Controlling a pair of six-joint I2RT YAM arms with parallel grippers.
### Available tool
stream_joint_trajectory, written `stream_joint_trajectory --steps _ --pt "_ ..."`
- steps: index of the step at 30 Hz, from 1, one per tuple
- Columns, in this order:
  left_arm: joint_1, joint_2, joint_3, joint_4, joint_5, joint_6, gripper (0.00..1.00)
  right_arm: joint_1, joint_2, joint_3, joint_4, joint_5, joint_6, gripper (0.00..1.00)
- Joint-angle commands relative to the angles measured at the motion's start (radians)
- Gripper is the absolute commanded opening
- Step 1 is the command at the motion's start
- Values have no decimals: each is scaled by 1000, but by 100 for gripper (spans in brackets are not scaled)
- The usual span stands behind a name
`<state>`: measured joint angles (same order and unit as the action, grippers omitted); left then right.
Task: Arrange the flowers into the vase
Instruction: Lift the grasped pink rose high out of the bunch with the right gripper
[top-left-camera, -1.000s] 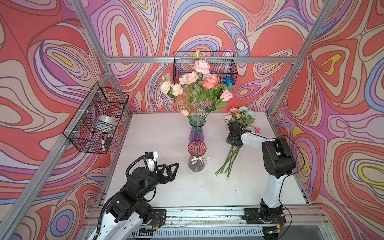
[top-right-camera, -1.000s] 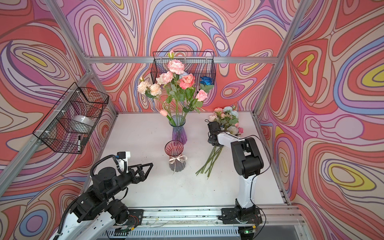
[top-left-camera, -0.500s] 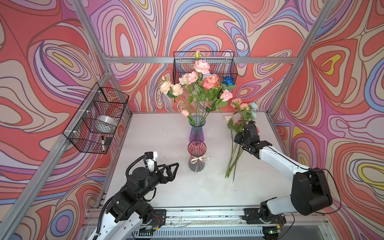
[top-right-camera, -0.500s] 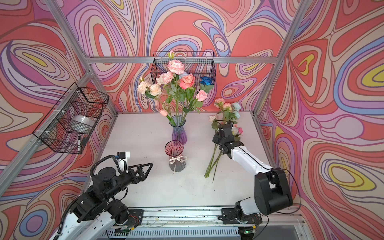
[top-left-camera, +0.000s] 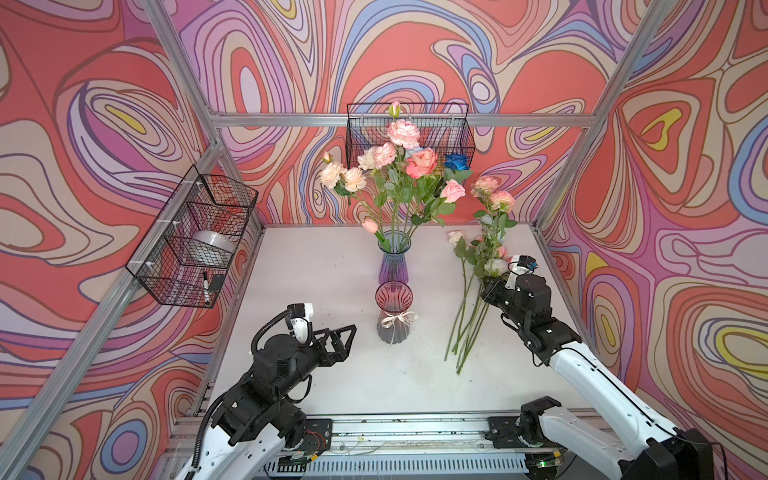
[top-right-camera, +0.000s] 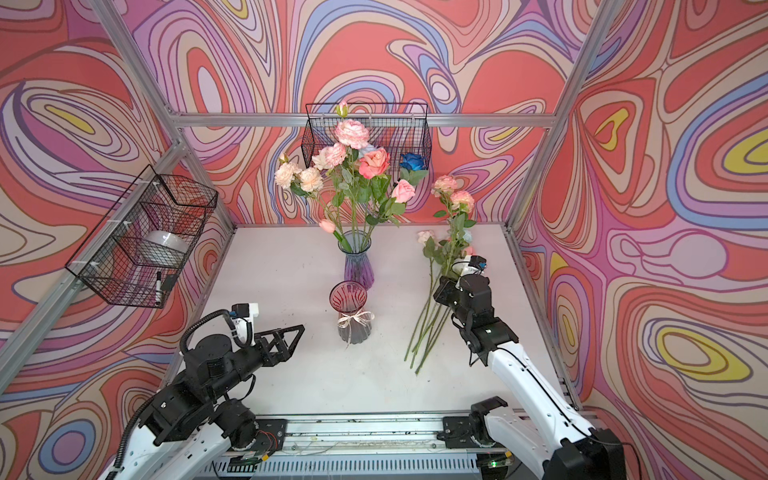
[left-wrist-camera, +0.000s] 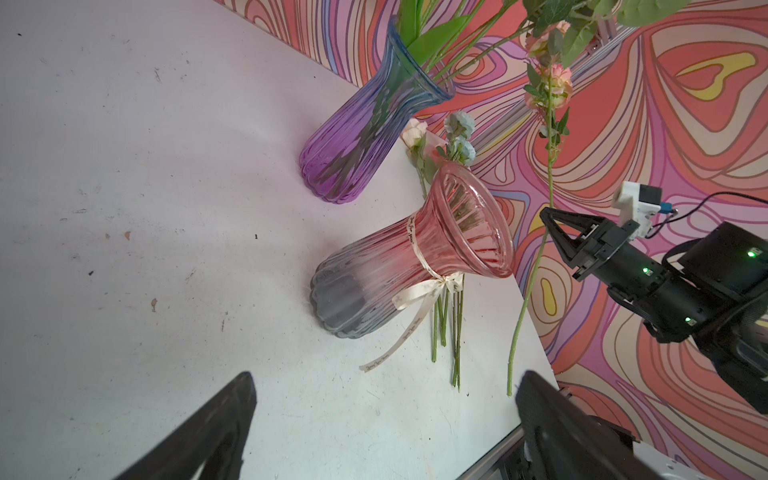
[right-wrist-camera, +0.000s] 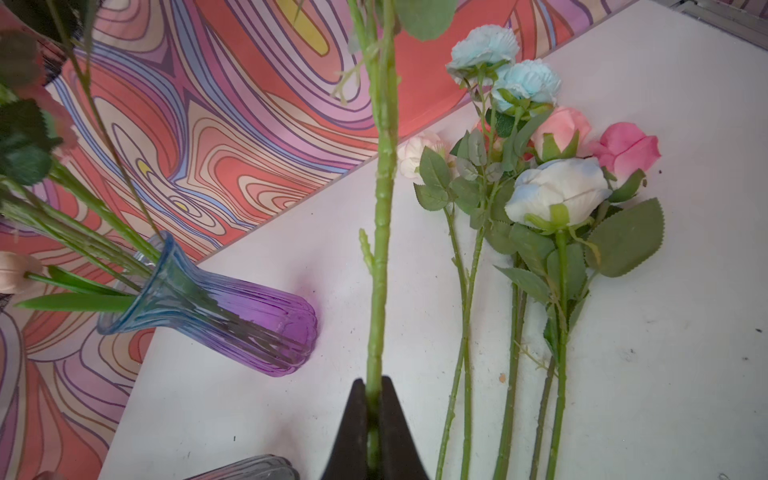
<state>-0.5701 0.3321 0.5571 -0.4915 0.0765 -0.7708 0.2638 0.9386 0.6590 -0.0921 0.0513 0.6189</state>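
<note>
A purple-blue vase (top-left-camera: 393, 268) (top-right-camera: 357, 270) at mid-table holds several flowers (top-left-camera: 399, 166) in pink, peach, cream and one dark blue. In front of it stands an empty pink vase (top-left-camera: 394, 318) (left-wrist-camera: 415, 257) tied with a ribbon. My right gripper (top-left-camera: 487, 291) (right-wrist-camera: 376, 384) is shut on the green stem (right-wrist-camera: 382, 208) of a peach-pink flower (top-left-camera: 494, 195), held upright off the table. Several loose flowers (top-left-camera: 467, 307) (right-wrist-camera: 552, 191) lie on the table beside it. The left gripper (top-left-camera: 350, 332) (left-wrist-camera: 384, 382) hovers open and empty, left of the pink vase.
A wire basket (top-left-camera: 195, 245) on the left wall holds a white roll and a marker. A second wire basket (top-left-camera: 409, 129) hangs on the back wall behind the bouquet. The white table (top-left-camera: 316, 270) is fenced by aluminium posts and patterned walls.
My right gripper has lifted one peach-pink flower out of the loose pile and pulled back toward the front; its stem now stands upright. The left arm has not moved.
</note>
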Motion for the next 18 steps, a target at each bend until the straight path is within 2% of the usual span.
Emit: stream_joint_trajectory --steps 1,8,13,18 --pt "-5 -8 31 -37 -25 -16 100 1 -78 -12 -16 -5 21 0" --pt "-5 -2 51 -43 -38 -15 100 0 -254 5 -61 18 40 0" --pt "-5 11 83 -54 -37 7 100 1 -330 61 11 -114 -34 0" --pt "-5 16 109 -59 -38 33 100 0 -286 189 81 -267 -81 0"
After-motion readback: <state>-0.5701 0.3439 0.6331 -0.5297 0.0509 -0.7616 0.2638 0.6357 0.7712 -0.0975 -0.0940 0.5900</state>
